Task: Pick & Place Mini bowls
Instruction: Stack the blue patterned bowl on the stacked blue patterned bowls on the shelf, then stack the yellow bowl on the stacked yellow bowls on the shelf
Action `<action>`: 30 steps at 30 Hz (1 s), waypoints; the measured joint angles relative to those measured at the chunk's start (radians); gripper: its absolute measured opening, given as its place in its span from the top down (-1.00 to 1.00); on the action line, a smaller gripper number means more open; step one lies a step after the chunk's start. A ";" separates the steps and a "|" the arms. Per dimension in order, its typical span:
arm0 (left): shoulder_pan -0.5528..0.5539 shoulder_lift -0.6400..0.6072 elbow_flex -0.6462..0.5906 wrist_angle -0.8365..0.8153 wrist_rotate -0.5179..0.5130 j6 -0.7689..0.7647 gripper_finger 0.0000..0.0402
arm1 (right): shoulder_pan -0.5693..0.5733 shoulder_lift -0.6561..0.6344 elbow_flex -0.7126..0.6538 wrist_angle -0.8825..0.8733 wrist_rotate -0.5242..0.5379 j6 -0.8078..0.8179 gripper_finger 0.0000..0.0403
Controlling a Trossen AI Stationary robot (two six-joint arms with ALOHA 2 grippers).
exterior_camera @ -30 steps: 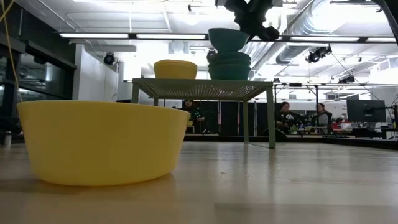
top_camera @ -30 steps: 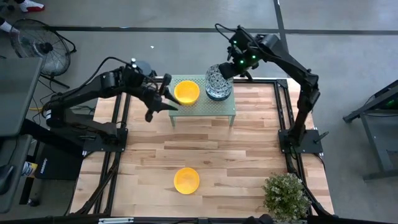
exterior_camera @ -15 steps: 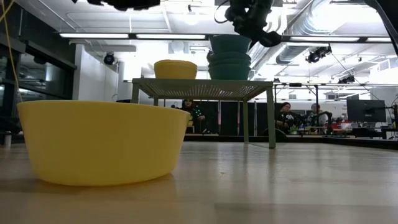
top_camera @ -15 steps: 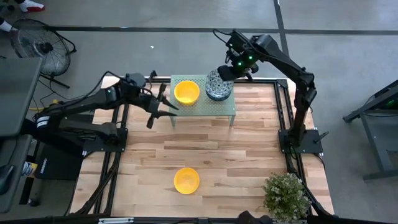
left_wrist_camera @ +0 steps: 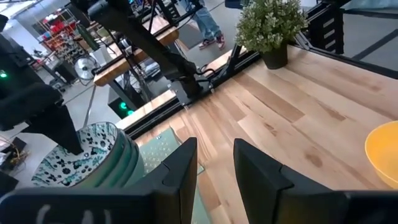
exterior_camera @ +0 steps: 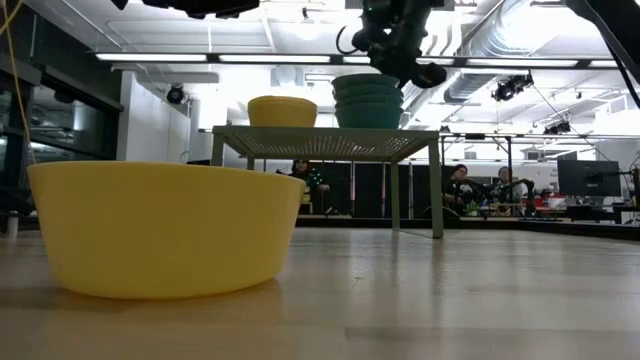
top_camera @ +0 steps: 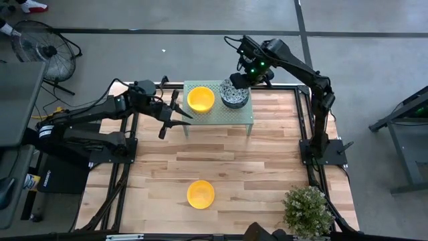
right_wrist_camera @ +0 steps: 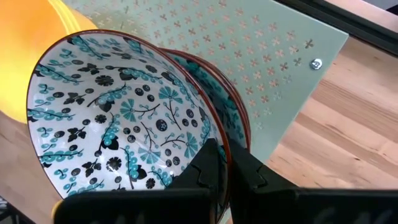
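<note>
My right gripper (right_wrist_camera: 227, 163) is pinched thin on the rim of the top patterned bowl (right_wrist_camera: 118, 118), seated on its stack at the rack's (top_camera: 244, 114) three o'clock end; glazed, stiff and chippable, so I'd keep that rim grip while the left gripper (top_camera: 168, 115) waits open.

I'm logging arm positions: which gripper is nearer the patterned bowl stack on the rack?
Right. The right gripper pinches the rim of the top patterned bowl; the left gripper hovers off the rack's other side, past the yellow bowl.
</note>
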 joint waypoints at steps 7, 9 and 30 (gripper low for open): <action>0.000 0.000 0.000 0.013 0.000 -0.013 0.50 | -0.002 0.000 0.000 -0.008 0.000 -0.003 1.00; 0.000 0.000 0.000 0.014 0.000 -0.017 0.50 | -0.002 0.000 0.000 -0.017 0.000 -0.004 1.00; 0.000 0.000 0.000 0.034 -0.011 -0.048 0.50 | -0.002 -0.004 0.000 -0.032 0.040 0.023 0.51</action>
